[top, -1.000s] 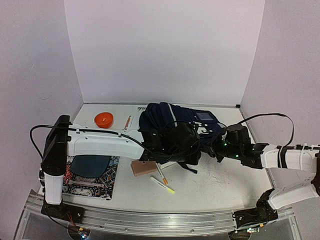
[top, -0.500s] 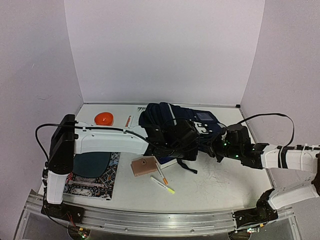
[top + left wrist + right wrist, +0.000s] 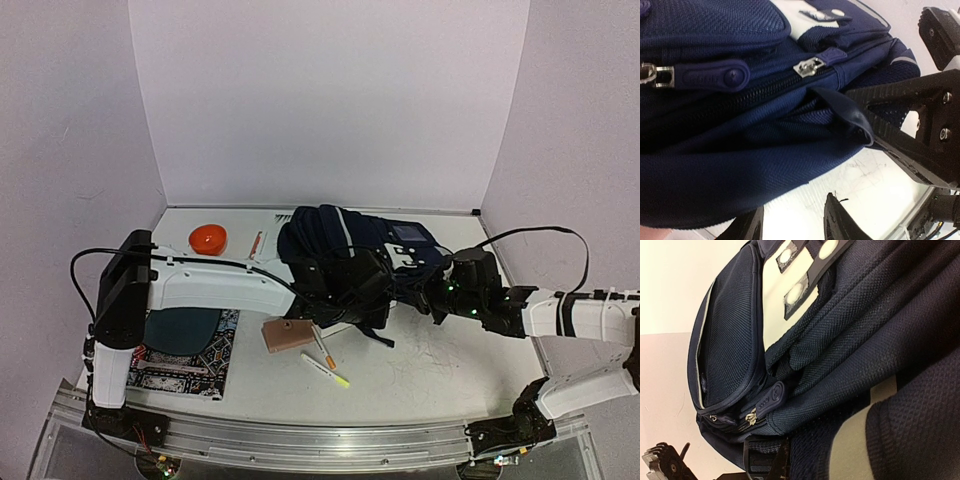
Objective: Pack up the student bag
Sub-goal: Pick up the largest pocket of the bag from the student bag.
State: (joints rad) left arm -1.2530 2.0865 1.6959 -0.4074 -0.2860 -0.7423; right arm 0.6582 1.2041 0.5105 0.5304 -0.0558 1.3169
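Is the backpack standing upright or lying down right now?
Lying down. In the top view the backpack sprawls flat on the table, its grey label facing up.

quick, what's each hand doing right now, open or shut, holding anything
left hand: open beside the navy backpack, gripping nothing.
right hand: closed on a fold of the navy backpack's fabric.

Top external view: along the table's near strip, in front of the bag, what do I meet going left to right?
Patterned book → tan block → orange-tipped marker. The yellow-tipped marker overlaps both, so it is left out.
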